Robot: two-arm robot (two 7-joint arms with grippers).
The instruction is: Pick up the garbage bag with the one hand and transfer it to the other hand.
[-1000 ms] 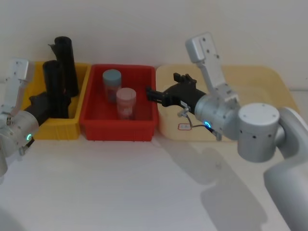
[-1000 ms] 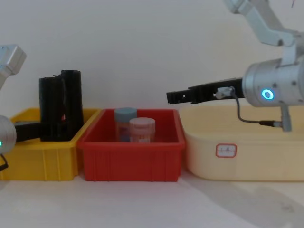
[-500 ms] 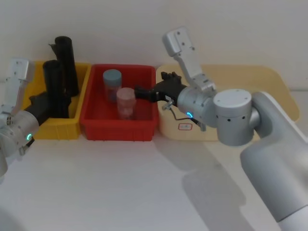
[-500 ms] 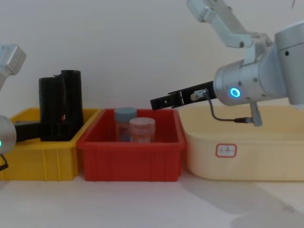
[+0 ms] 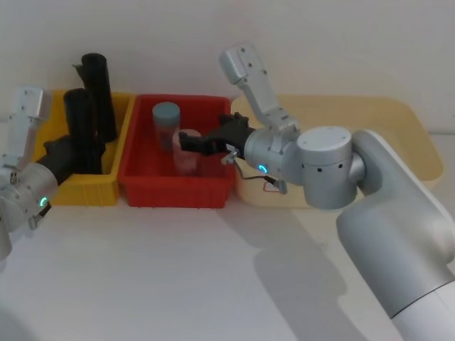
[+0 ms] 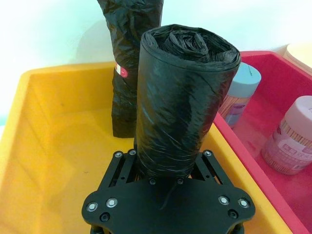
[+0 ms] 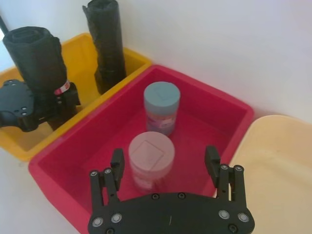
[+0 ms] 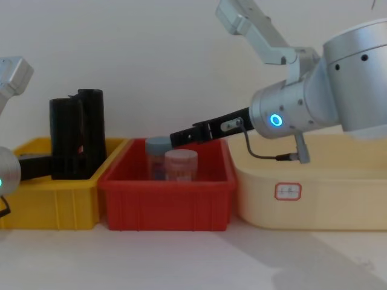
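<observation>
1. Our right gripper [image 5: 186, 142] has swung left over the red bin [image 5: 174, 192], fingers wide apart.
2. Our left gripper [image 5: 71, 153] hugs the bag [image 5: 80, 121], upright in the yellow bin [image 5: 85, 190].
3. We see the bag left of the right gripper.

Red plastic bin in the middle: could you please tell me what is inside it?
Inside the red plastic bin stand a blue-lidded jar and a pink-lidded jar. The right gripper hovers over the pink-lidded jar, fingers open. The floor beneath both is bare.
</observation>
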